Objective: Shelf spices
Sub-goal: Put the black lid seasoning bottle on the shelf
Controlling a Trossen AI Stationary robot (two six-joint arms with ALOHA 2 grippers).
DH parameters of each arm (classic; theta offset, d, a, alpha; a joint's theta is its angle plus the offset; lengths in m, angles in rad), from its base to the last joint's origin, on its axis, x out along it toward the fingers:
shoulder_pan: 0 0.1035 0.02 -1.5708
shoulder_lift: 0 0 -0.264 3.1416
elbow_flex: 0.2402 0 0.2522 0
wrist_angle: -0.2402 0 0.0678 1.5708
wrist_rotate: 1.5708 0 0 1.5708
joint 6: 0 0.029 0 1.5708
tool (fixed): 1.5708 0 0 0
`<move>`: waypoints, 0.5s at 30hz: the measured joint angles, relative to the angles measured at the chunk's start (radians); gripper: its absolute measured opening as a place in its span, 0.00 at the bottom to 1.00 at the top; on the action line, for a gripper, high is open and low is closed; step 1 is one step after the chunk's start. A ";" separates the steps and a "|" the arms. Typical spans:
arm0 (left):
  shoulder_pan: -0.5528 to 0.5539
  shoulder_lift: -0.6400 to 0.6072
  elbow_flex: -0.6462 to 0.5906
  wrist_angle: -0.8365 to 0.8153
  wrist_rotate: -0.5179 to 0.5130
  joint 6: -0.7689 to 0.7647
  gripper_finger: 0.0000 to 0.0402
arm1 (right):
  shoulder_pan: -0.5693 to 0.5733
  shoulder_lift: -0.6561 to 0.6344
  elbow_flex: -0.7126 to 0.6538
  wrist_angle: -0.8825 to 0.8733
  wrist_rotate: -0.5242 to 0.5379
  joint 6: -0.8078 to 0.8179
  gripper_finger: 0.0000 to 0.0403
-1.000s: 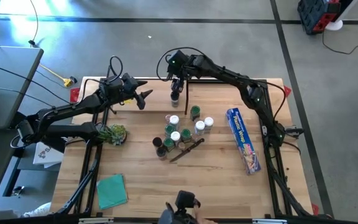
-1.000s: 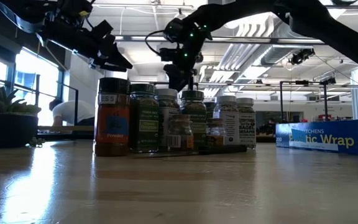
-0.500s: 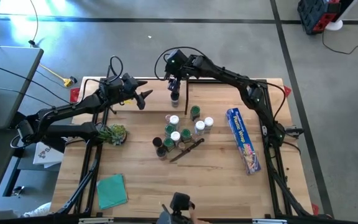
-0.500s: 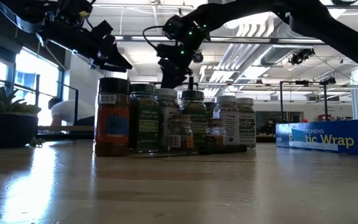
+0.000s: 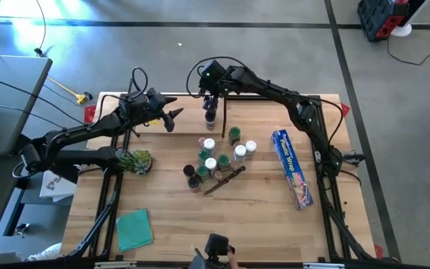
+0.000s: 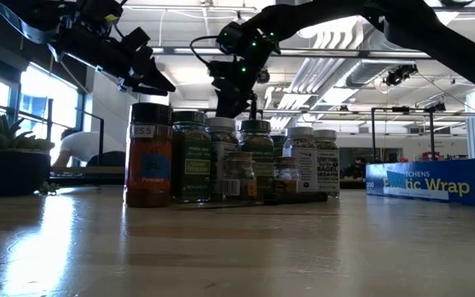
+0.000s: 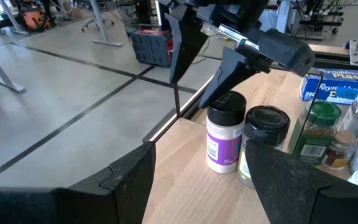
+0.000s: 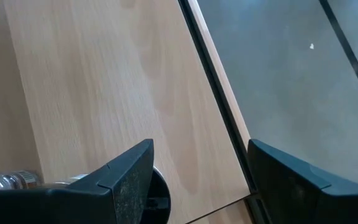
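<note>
Several spice jars (image 5: 215,158) stand bunched at the table's middle, seen in a row in the low view (image 6: 237,161). Near the far edge, two more stand on pale wood that seems to be the shelf (image 7: 179,180), beside a thin black upright rod (image 7: 178,99). One is white with a purple label and black cap (image 7: 224,140); the other is clear with a black cap (image 7: 263,146). My right gripper (image 7: 201,68) hangs open just above them, pointing steeply down. My left gripper (image 5: 174,117) waits open to their left, above the table.
A long blue wrap box (image 5: 293,168) lies at the right. A dark-handled knife (image 5: 226,179) lies against the near side of the jar cluster. A small plant (image 5: 135,159) stands at the left and a teal cloth (image 5: 133,228) lies near the front left corner.
My right gripper has tipped a little, and its fingers have swung slightly toward the table's left above the two far jars. Both jars stand where they were.
</note>
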 joint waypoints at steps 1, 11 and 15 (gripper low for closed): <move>0.000 0.000 0.000 0.000 0.000 0.000 0.61 | 0.000 0.000 0.006 -0.002 0.000 0.000 0.63; -0.003 -0.003 0.000 -0.005 0.003 0.015 0.61 | 0.006 -0.065 0.033 0.000 0.033 -0.012 0.63; -0.044 -0.046 0.000 -0.020 0.111 0.034 0.61 | 0.052 -0.147 0.034 -0.071 -0.002 -0.035 0.63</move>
